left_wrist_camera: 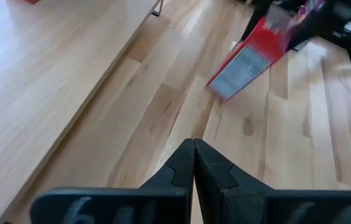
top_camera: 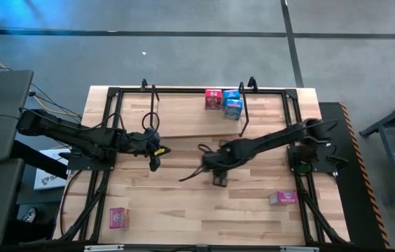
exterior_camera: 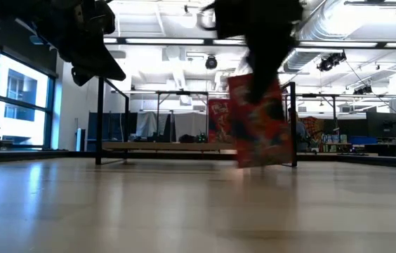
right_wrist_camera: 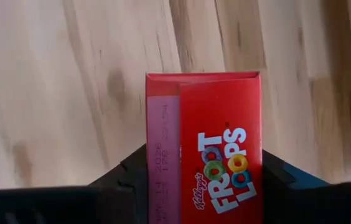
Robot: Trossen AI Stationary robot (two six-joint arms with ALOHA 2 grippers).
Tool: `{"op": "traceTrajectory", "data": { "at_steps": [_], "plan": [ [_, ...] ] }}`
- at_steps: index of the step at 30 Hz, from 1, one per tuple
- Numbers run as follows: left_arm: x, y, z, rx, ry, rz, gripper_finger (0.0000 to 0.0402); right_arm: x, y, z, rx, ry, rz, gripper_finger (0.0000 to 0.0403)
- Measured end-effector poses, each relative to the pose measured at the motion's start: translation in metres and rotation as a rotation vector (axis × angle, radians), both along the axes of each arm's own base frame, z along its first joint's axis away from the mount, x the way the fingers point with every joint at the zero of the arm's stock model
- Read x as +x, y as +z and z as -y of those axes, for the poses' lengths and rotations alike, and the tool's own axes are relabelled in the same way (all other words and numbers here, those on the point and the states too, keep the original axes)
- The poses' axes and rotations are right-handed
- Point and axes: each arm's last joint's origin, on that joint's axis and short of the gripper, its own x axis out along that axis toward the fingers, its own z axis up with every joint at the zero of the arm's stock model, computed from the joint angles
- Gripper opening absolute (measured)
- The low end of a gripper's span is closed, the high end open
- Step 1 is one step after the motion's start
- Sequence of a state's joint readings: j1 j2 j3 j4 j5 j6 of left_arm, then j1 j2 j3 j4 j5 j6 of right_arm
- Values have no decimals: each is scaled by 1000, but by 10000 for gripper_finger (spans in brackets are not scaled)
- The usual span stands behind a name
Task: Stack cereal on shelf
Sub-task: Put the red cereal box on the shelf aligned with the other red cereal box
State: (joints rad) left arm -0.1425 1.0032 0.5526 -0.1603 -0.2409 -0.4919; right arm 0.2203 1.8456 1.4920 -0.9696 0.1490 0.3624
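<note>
My right gripper (right_wrist_camera: 203,171) is shut on a red cereal box (right_wrist_camera: 220,149) over the middle of the table. In the low view the box (exterior_camera: 260,123) hangs below it. The high view shows only the gripper (top_camera: 218,176); the box is hidden under it. The shelf (top_camera: 183,115), a black wire frame with a light board, stands along the far edge. A red box (top_camera: 213,99) and two blue ones (top_camera: 232,105) stand on its board. My left gripper (left_wrist_camera: 193,149) hovers shut at the table's left, short of the shelf, touching nothing. My right gripper pinches the red box across its thickness, one finger on one broad face, the other on the opposite face (right_wrist_camera: 260,177), near its upper end. The fingers come steeply from above. The box hangs below them, tilted (left_wrist_camera: 250,59); it looks clear of the table.
Two pink boxes lie loose on the table, one near the front left (top_camera: 119,218), one at the front right (top_camera: 282,198). Bare board runs along the shelf left of the standing boxes. Black frame rails border the tabletop.
</note>
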Motion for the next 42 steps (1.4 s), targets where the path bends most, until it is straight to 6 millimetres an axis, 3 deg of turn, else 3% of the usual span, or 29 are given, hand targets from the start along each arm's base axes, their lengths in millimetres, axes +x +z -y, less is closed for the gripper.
{"op": "traceTrajectory", "data": {
  "at_steps": [5, 10, 15, 21, 30, 33, 42],
  "plan": [
    [0, 0, -1, 10, 39, 7, 0, -45, 23, 15, 72, -55, 171, 161],
    [0, 1, -2, -15, 80, 17, 0, -71, 60, 45, 70, -66, 333, 161],
    [0, 1, -2, -41, 110, 29, 0, -69, 87, 92, -19, -74, 337, 161],
    [1, 2, -3, -56, 159, 51, 0, -41, 103, 142, -124, 35, 299, 161],
    [1, 3, -3, -53, 183, 70, 0, -7, 70, 184, -164, 196, 141, 161],
    [1, 3, -4, -47, 192, 71, 0, -2, 55, 193, -174, 207, 88, 161],
    [1, 4, -4, -32, 213, 74, 0, 4, 40, 215, -199, 162, 73, 161]
  ]
}}
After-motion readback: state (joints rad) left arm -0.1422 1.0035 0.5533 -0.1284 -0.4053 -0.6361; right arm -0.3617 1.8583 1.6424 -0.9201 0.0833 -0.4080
